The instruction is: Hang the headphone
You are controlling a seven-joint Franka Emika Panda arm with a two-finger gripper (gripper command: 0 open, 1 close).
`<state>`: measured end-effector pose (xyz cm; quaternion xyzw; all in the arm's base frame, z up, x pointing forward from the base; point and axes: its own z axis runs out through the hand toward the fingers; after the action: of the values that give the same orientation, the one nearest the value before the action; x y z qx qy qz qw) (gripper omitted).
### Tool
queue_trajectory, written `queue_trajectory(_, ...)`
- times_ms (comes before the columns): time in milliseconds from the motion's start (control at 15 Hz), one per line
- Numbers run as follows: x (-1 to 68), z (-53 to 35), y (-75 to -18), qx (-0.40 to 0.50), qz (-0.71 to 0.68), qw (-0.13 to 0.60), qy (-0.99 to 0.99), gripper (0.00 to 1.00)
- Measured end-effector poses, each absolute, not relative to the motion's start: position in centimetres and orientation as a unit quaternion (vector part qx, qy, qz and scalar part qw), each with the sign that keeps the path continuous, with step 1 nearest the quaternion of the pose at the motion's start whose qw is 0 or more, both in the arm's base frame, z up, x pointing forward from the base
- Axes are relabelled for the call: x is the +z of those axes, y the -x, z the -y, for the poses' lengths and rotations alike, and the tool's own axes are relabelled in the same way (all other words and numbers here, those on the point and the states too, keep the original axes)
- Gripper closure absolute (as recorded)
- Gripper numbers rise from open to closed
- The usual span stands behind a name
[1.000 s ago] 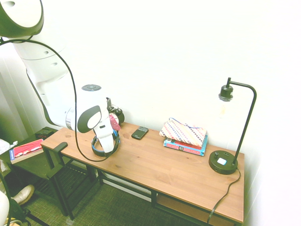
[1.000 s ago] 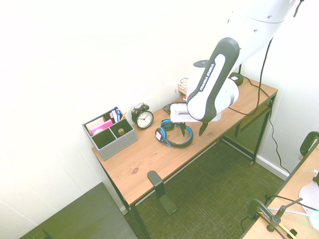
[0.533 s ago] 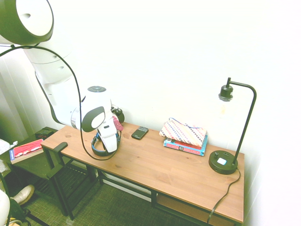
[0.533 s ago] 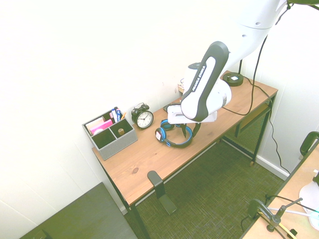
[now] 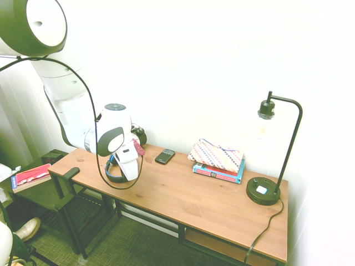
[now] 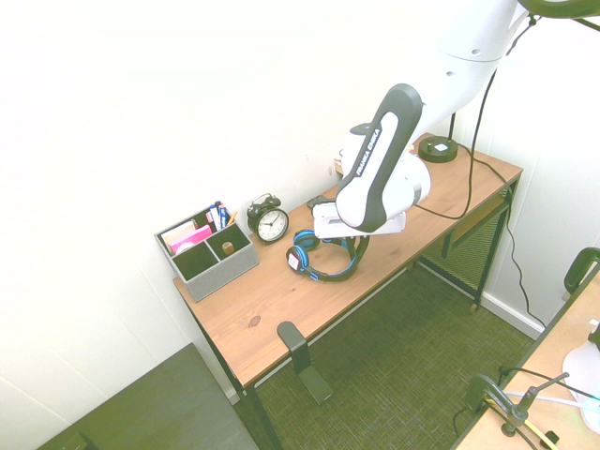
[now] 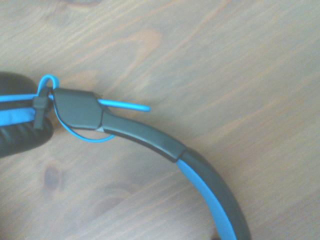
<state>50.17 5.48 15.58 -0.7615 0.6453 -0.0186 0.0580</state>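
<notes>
The headphone (image 6: 323, 275), black with blue trim, is over the left part of the wooden desk (image 6: 272, 309), its ear cups toward the alarm clock. My gripper (image 6: 353, 247) is down on the right side of its headband and looks shut on it. From the other side, the gripper (image 5: 131, 169) covers part of the headphone (image 5: 110, 175). The wrist view shows the headband (image 7: 145, 135) close up over the wood, with an ear cup (image 7: 20, 135) at the edge. A black hanger hook (image 6: 291, 336) sticks out from the desk's front edge near its left end.
A twin-bell alarm clock (image 6: 271, 221) and a grey organizer (image 6: 206, 251) stand by the wall. A black phone (image 5: 165, 156), a patterned pouch on books (image 5: 218, 160) and a desk lamp (image 5: 266, 188) sit further along the desk.
My gripper came down onto the headband and shut. The headphone has since shifted with it toward the desk's hook end.
</notes>
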Motion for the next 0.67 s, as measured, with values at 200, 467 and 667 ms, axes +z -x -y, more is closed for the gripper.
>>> queue_trajectory(200, 17.8, -6.6, -50.5, -0.034, -0.626, 0.071, 0.776, 1.00)
queue_trajectory(467, 25.5, -10.3, -49.0, -0.045, -0.538, 0.048, 0.840, 1.00)
queue_trajectory(667, 29.9, -16.5, -46.2, -0.048, -0.451, 0.026, 0.891, 1.00)
